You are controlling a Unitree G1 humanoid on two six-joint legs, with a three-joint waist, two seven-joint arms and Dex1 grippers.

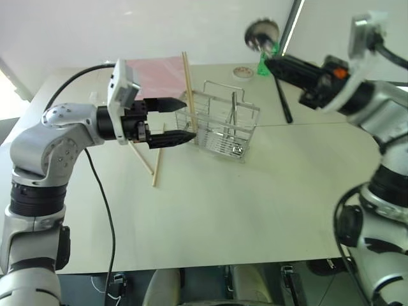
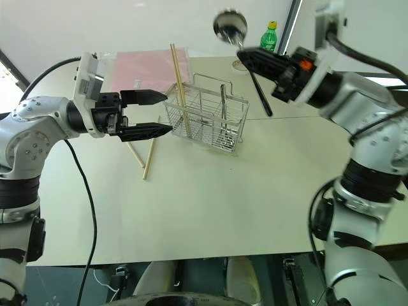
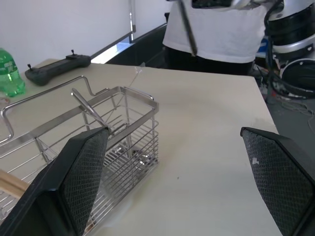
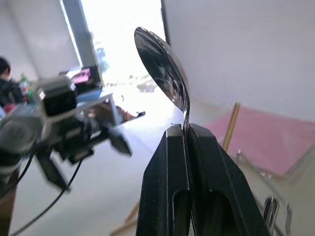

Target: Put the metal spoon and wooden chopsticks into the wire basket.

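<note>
The shiny silver metal spoon (image 4: 165,73) is clamped by its thin handle in the fully closed right end effector (image 2: 245,56), bowl uppermost, raised above the pale worktop (image 1: 255,191). The silver wire-grid basket (image 1: 220,124) stands at the worktop's 12 o'clock; two pale wooden chopsticks lean upright in it, and two more (image 1: 153,164) lie flat at its 8 o'clock. The left end effector (image 1: 182,120) is held wide open and empty just beside the basket. No legible writing is visible.

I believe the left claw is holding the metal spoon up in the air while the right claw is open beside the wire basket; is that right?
The sides are swapped. The right claw holds the metal spoon aloft, as the right wrist view shows; the open left claw is beside the wire basket.
</note>
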